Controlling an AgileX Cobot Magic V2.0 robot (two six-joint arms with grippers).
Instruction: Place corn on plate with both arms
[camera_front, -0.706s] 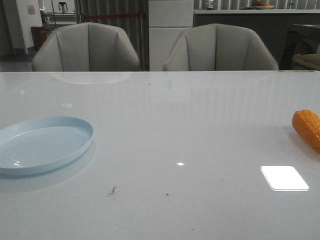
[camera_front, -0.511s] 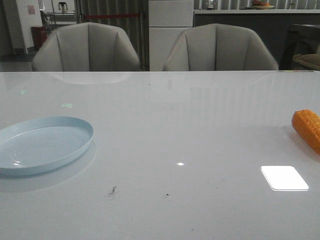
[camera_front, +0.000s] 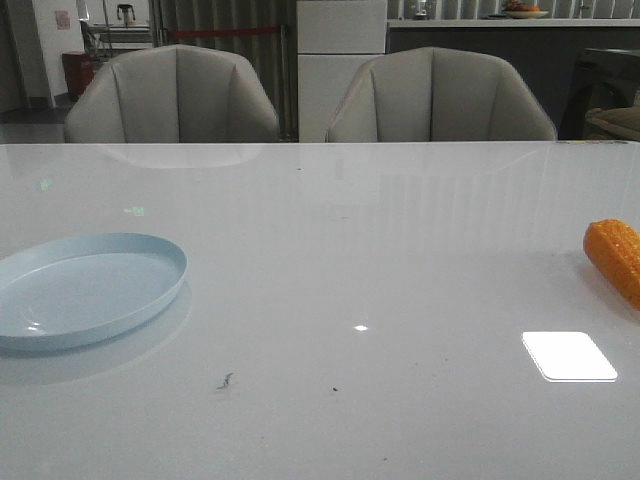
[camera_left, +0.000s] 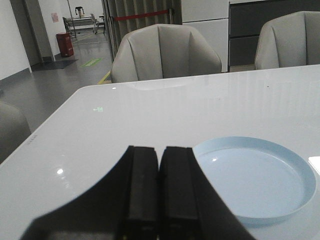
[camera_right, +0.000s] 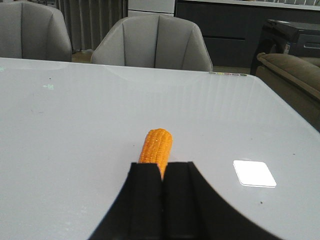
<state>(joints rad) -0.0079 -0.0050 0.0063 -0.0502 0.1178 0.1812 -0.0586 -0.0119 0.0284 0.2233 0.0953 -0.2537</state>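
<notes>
The orange corn (camera_front: 615, 255) lies on the white table at the far right edge of the front view, partly cut off. The pale blue plate (camera_front: 85, 290) sits at the left and holds nothing. Neither gripper shows in the front view. In the left wrist view my left gripper (camera_left: 159, 150) is shut and empty, with the plate (camera_left: 255, 177) just beside its fingertips. In the right wrist view my right gripper (camera_right: 163, 165) is shut and empty. The corn (camera_right: 156, 145) lies on the table just beyond its fingertips, pointing away in line with them.
Two grey chairs (camera_front: 172, 95) (camera_front: 440, 95) stand behind the table's far edge. A bright light reflection (camera_front: 568, 355) lies on the table in front of the corn. Small dark specks (camera_front: 224, 380) mark the table near the front.
</notes>
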